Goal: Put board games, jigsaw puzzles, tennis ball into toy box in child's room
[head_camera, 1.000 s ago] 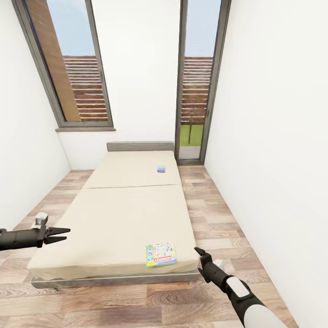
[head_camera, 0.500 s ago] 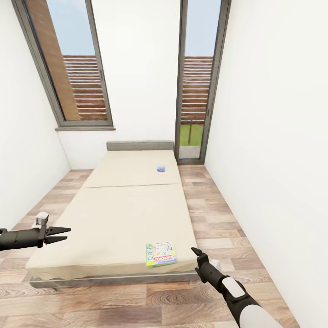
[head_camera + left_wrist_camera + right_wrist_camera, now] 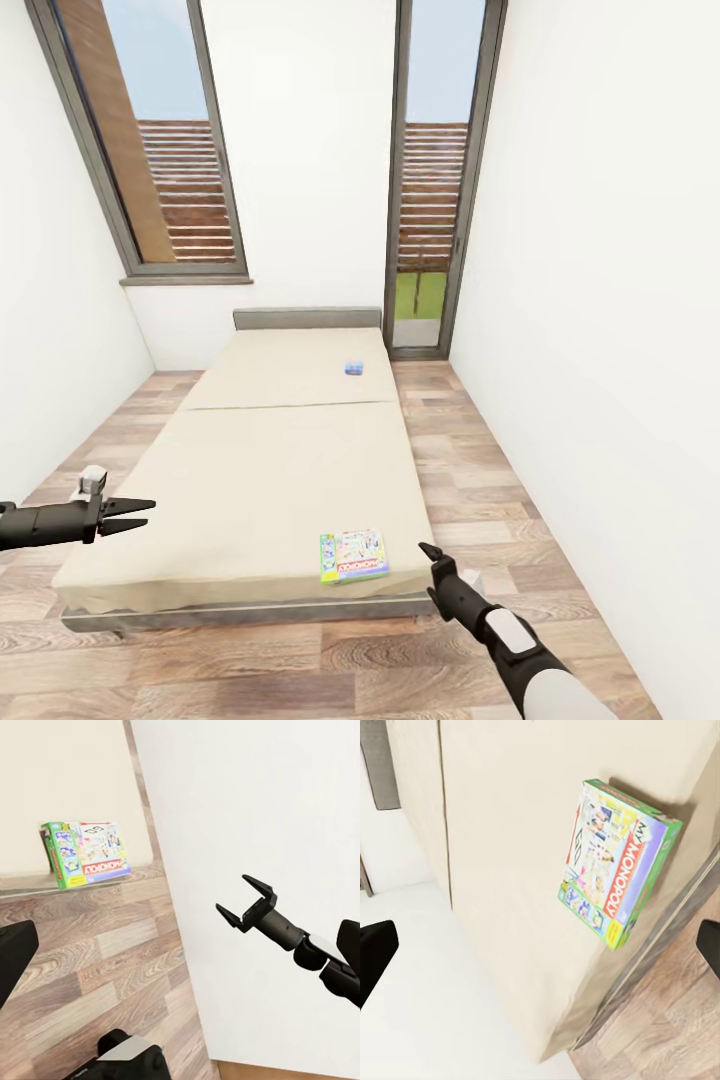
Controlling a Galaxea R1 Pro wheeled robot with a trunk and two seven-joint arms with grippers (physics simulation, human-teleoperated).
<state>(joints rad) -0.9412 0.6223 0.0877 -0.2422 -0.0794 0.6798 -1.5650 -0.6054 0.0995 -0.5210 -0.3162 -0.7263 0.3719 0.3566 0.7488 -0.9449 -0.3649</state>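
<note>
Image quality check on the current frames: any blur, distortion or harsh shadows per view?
Head view: sharp, wide-angle, window frames splay outward; light is flat, with faint shading under the bed. Left wrist view: crisp, the open right gripper stands clear against a blank white wall. Right wrist view: tilted, lettering on the green board game readable, a soft shadow along its far edge, no glare.

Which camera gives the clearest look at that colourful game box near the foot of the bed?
The right wrist view: the board game looks large there, its lettering readable, lying flat near the mattress corner. The left wrist view shows it smaller; the head view shows it small, near the right gripper.
</note>
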